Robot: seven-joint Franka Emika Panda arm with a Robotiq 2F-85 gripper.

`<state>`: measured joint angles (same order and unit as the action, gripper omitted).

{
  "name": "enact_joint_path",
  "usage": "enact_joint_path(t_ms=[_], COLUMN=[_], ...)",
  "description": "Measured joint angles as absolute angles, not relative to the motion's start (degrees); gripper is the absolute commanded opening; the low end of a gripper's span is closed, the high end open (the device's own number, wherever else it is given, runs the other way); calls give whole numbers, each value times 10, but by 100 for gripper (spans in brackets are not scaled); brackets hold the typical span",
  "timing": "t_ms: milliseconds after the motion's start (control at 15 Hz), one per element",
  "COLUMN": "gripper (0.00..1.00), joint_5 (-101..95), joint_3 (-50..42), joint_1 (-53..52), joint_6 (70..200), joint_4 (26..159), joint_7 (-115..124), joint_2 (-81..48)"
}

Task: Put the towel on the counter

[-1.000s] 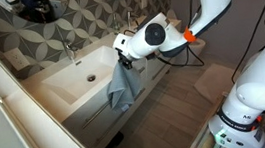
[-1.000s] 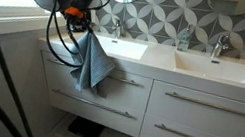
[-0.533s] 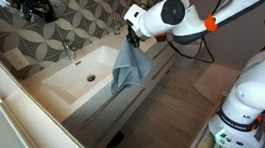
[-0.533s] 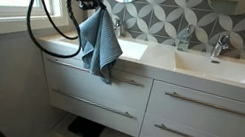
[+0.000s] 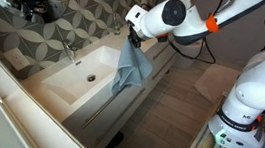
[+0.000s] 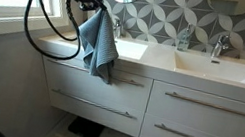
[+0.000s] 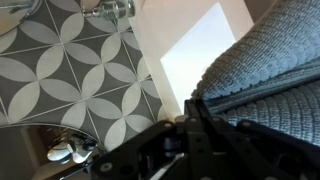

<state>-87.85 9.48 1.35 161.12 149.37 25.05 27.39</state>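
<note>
The gripper (image 6: 90, 8) is clamped on the top of the grey-blue towel (image 6: 97, 46); the cloth hangs limp in the air, draping down past the front edge of the white counter (image 6: 162, 58), near its end basin (image 5: 81, 78). It is lifted already, I judge; carrying it over the counter and releasing remain.

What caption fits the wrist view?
End effector shut on the grey-blue towel, white counter and patterned tile wall beyond.
</note>
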Motion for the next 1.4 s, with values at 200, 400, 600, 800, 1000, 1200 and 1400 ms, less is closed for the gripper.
enact_joint_path(t_ms=[200,400,600,800,1000,1200,1400], gripper=[1,1,1,3,3,1,1], joint_5=[-881,-901,-940,-984,-998,-999,-998], joint_3=[81,60,55,59,64,65,55], joint_1=[33,73,101,104,104,104,93], joint_6=[1570,1533,1502,1483,1477,1477,1477], joint_4=[1462,1397,1324,1259,1224,1216,1215], joint_7=[251,253,284,345,375,378,378], joint_2=[276,272,245,187,140,133,131])
